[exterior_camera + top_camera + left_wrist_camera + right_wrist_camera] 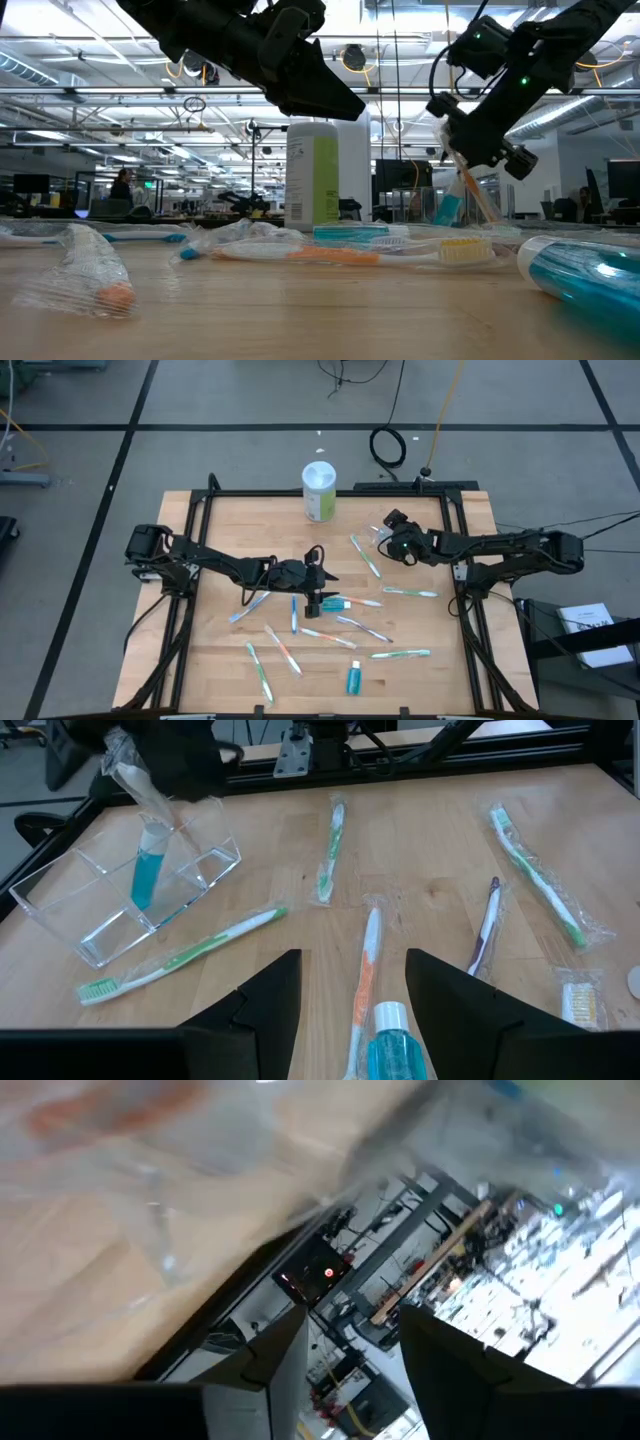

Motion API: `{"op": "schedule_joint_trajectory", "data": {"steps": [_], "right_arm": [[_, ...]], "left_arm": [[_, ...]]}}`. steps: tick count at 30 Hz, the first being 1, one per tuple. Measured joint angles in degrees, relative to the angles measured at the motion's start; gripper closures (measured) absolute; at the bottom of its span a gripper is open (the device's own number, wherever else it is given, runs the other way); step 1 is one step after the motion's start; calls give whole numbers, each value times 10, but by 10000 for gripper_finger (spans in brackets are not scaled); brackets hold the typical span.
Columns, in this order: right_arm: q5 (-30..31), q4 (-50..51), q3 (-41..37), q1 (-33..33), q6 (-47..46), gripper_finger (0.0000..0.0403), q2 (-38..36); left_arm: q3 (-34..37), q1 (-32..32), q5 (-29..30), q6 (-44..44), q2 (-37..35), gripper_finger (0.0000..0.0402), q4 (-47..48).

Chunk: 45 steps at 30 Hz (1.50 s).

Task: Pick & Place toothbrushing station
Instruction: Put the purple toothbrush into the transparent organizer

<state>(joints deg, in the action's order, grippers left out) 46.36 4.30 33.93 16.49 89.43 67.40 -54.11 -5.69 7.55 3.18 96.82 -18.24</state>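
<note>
A clear plastic cup (120,910) stands on the wooden table at the far right (383,538). A teal toothpaste tube (148,880) and a wrapped toothbrush (140,785) lean inside it. My right gripper (350,1350) is open just above that toothbrush's top end (472,195). My left gripper (350,995) is open over the table's middle (316,598). Its fingers stand on either side of a teal tube (395,1040) below them and do not touch it. An orange toothbrush (365,970) lies just beyond this tube. My right gripper stands over the top end of the wrapped toothbrush (125,765), coming from above. Its own dark body hides that spot, so I cannot tell whether a finger touches the wrapper. The toothbrush leans in the cup with its lower end inside.
A tall white-and-green canister (319,490) stands at the far edge. Several wrapped toothbrushes lie scattered over the table's middle and near part (400,654), (283,650), (410,592). Another teal tube (354,678) lies near the front. Black frame rails (460,560) run along the table's sides.
</note>
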Motion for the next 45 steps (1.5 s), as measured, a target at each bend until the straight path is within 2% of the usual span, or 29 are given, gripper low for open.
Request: {"op": "schedule_joint_trajectory", "data": {"steps": [7, 12, 17, 19, 24, 26, 31, 35, 40, 45], "right_arm": [[13, 7, 0, 0, -101, 259, -65], [85, 7, 0, 0, -198, 259, -102], [160, 5, 0, -6, -366, 259, -133], [166, 1, 0, -22, -411, 259, -144], [159, 2, 15, -53, -457, 259, -164], [118, 4, 20, -58, -491, 259, -175], [-38, -4, 23, -68, -570, 259, -204], [-137, -62, 23, -84, -637, 259, -219], [-341, -153, 23, -106, -746, 259, -223], [-523, -154, 12, -141, -863, 259, -215]], "left_arm": [[0, 0, 0, -2, 0, 215, 0], [0, 0, 0, -3, 0, 215, 0], [0, 0, 0, -4, 0, 215, 0], [0, 0, -1, -4, 0, 215, 0], [0, 0, 0, -5, 0, 215, -8], [0, 0, 0, -7, 0, 215, -13], [0, 0, 0, -22, 0, 215, -13], [0, 0, 0, -22, 0, 215, -13], [0, 0, -31, -57, 0, 215, 1], [0, -2, -41, -89, 0, 215, 51]]}}
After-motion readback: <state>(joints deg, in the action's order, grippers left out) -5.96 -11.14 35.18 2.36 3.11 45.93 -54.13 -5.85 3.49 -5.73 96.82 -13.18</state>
